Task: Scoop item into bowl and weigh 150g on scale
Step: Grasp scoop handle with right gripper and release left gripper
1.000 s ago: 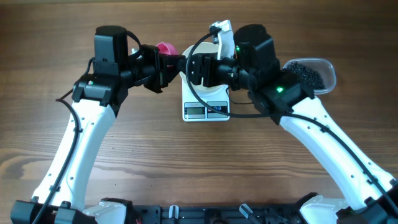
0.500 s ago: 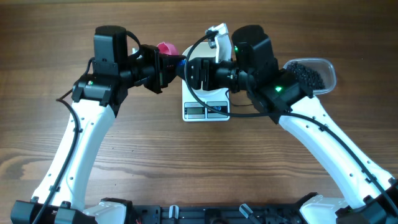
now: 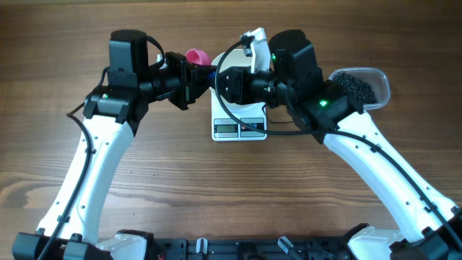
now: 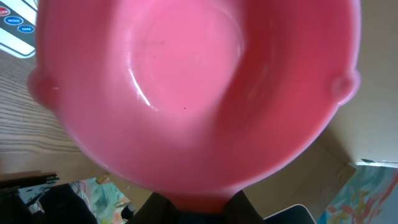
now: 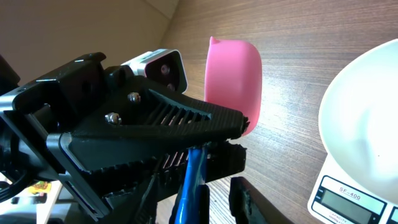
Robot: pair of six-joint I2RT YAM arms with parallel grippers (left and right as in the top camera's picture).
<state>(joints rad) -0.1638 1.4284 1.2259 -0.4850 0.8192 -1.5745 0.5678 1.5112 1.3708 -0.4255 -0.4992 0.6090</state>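
- Overhead: the scale [image 3: 240, 128] lies on the wooden table [image 3: 231, 195] with its display on the near edge, and both arms meet above its far end. The left gripper [image 3: 202, 74] reaches in from the scale's left and is clamped on the pink scoop [image 3: 195, 55], whose cup sticks out just beyond the scale's far-left corner. The right gripper [image 3: 222, 78] comes in from the scale's right and faces the left one, almost nose to nose. The clear tub [image 3: 381, 85] sits well to the right of the scale and holds the black beads [image 3: 354, 87] (a loose dark heap, partly under the right arm).
- Left wrist: the scoop's cup fills the picture, showing its glossy pink inside with a few dark specks. A corner of the scale with its buttons peeks in at the upper left. The dark fingers [image 4: 249, 208] pinch the scoop's stem at the bottom edge.
- Right wrist: the white bowl [image 5: 367, 118] stands on the scale, display in front. The scoop is held on edge just left of the scale, above the table. Its blue handle [image 5: 191, 180] runs down between the right gripper's own fingers [image 5: 245, 199] (whether they press on it I cannot tell).
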